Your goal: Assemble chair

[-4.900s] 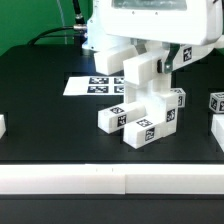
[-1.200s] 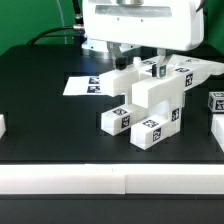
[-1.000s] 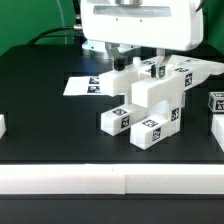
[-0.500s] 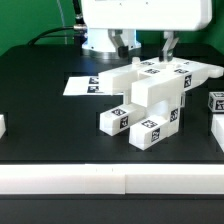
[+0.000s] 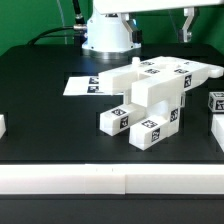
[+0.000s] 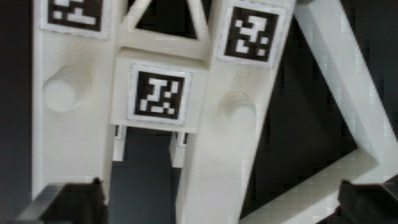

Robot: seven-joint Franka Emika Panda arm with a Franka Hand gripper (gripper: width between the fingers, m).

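Exterior view: the half-built chair stands on the desk just beside the marker board, on its camera-facing side and toward the exterior view's right. On top lies a flat plate. Its long axis leads away from the marker board toward the exterior view's right. A loose block sits farther from the marker board on that same side, apart from the chair.

My fingers hang well above the chair and touch nothing. Both of them show plainly in this view.

Wrist view: both fingers are spread wide and empty. Below the gap between them I see the plate's bars and a tag.

Judgement: the plate lies straight down from my fingers. Its bars run crosswise to the line joining the fingers. A plain descent should therefore put one finger on each long side, with no wrist turn needed first. I cannot tell from here whether the plate's width fits inside my spread. The height left to cover looks large, so I would check alignment again on the way down.
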